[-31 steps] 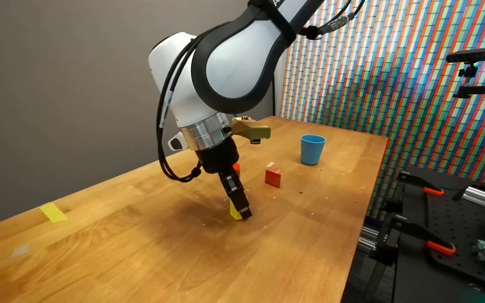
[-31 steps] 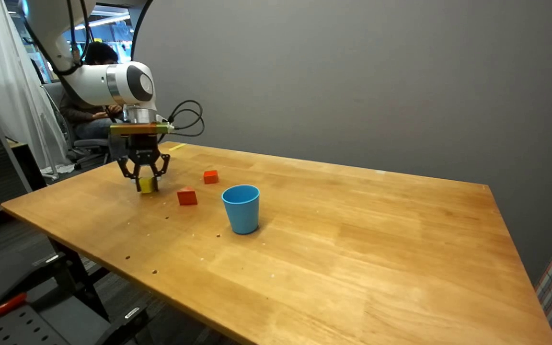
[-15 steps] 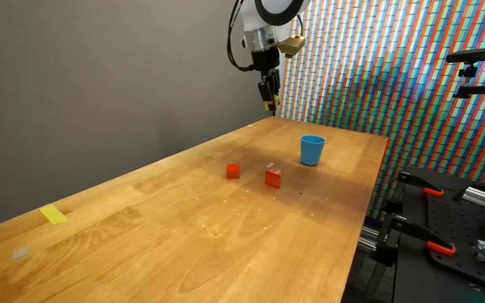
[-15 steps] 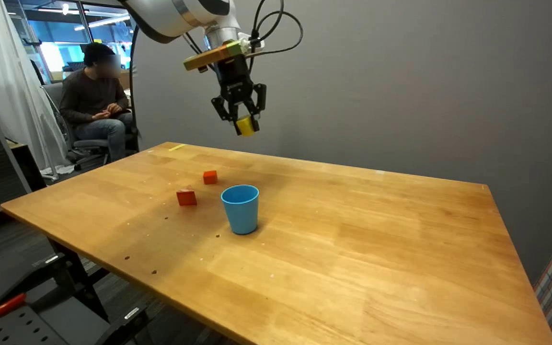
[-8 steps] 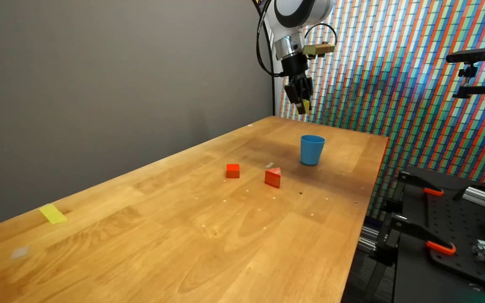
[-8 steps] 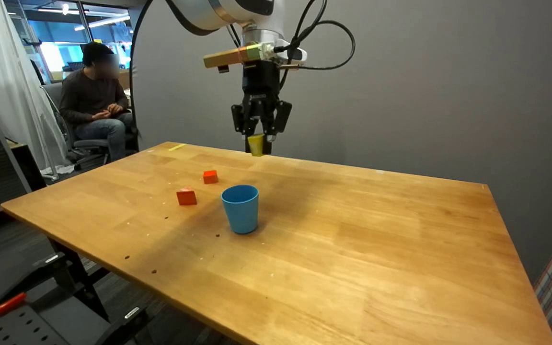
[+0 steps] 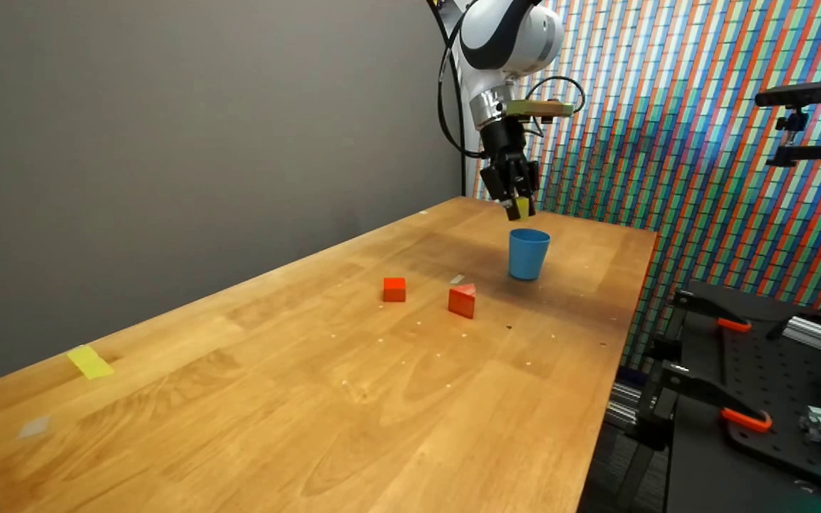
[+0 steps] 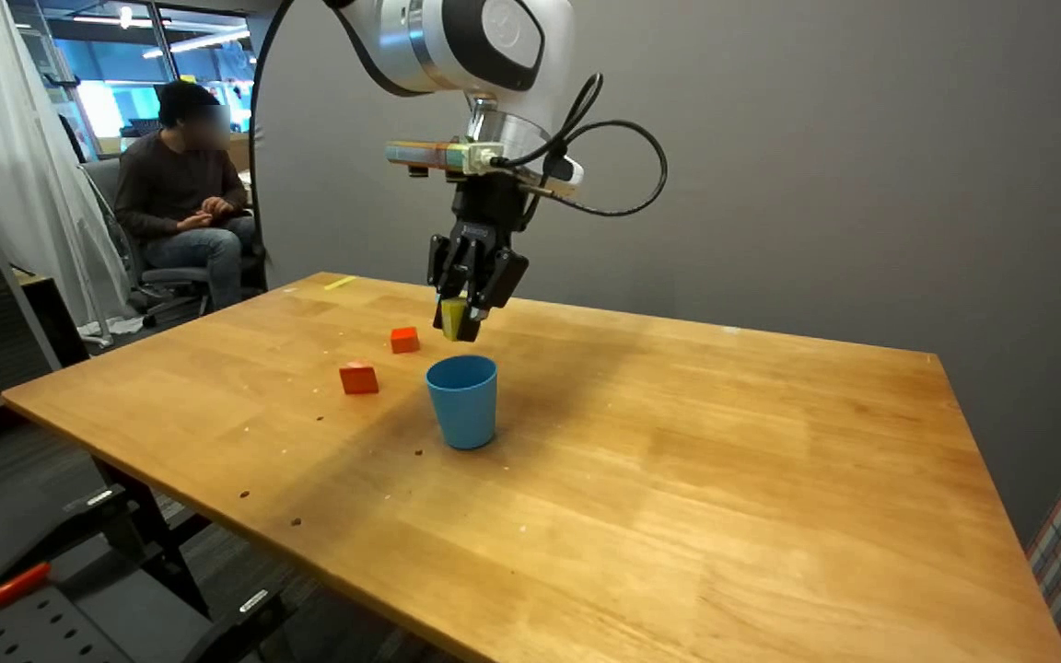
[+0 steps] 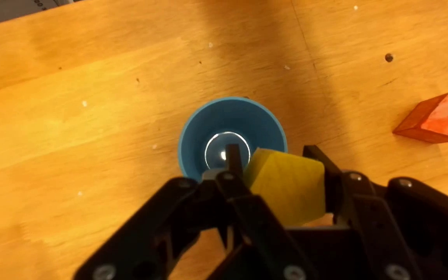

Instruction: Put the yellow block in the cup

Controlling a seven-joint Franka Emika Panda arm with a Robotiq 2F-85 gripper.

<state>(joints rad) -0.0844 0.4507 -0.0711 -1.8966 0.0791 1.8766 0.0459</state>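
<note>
The blue cup (image 7: 527,258) stands upright on the wooden table; it also shows in an exterior view (image 8: 466,412) and, from above, in the wrist view (image 9: 239,112). Its visible inside looks empty. My gripper (image 9: 273,153) is shut on the yellow block (image 9: 292,186), a finger on each side of it. In an exterior view the block (image 8: 454,318) hangs just above the cup's rim, apart from it, with the gripper somewhat tilted. In an exterior view the block (image 7: 522,207) is partly hidden by the fingers. In the wrist view fingers and block cover the cup's near rim.
A red wedge-like block (image 7: 462,301) and a small red block (image 7: 394,290) lie on the table (image 7: 311,413) near the cup. A flat yellow tape piece (image 7: 90,362) lies by the far table edge. Black clamps (image 7: 715,393) with orange ends stand beside the table.
The block was lifted off the table in my gripper and carried over towards the cup. In the last half second the gripper came down towards the cup and tilted. The cup stayed put.
</note>
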